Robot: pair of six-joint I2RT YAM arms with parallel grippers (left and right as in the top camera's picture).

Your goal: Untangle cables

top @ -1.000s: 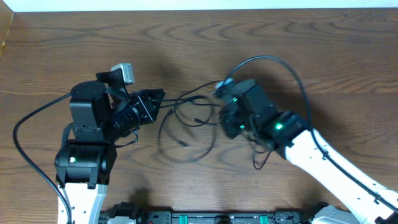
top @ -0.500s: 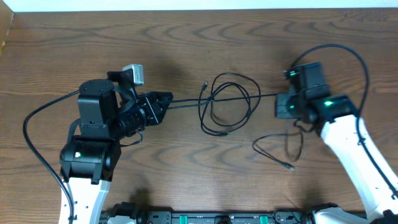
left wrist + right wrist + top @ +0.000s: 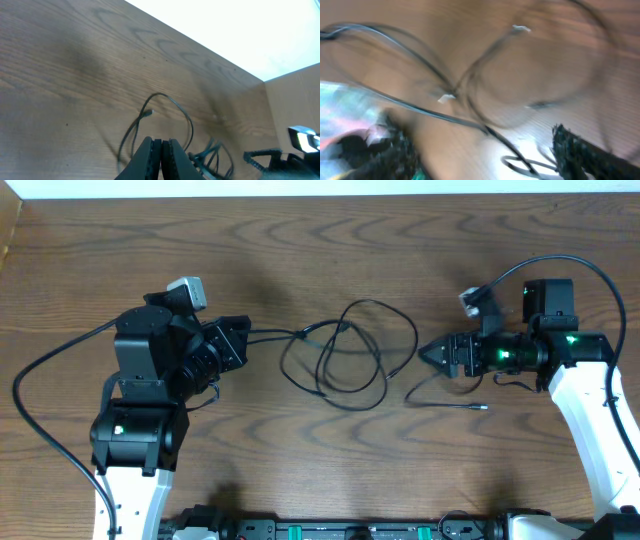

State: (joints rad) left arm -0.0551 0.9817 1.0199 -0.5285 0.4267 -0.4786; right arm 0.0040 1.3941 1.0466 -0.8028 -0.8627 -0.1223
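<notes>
The cables (image 3: 345, 355) are thin black cords lying in slack, overlapping loops on the wooden table between the arms. My left gripper (image 3: 243, 340) is shut on one black cable that runs right into the loops. In the left wrist view its jaws (image 3: 161, 150) are pressed together, with cable loops (image 3: 172, 105) beyond them. My right gripper (image 3: 430, 353) points left at the loops, open and holding nothing. The blurred right wrist view shows its fingers wide apart (image 3: 480, 157), with cables (image 3: 470, 95) on the table ahead. A loose cable end (image 3: 478, 406) lies just below it.
Thick black arm cords curve beside the left arm (image 3: 45, 385) and over the right arm (image 3: 590, 275). The table's back edge (image 3: 320, 197) meets a white wall. A black rail (image 3: 330, 530) runs along the front edge.
The right gripper opened and let go of the cable that was taut between the grippers. That cable now lies slack in wider loops. The left gripper drew back to the left.
</notes>
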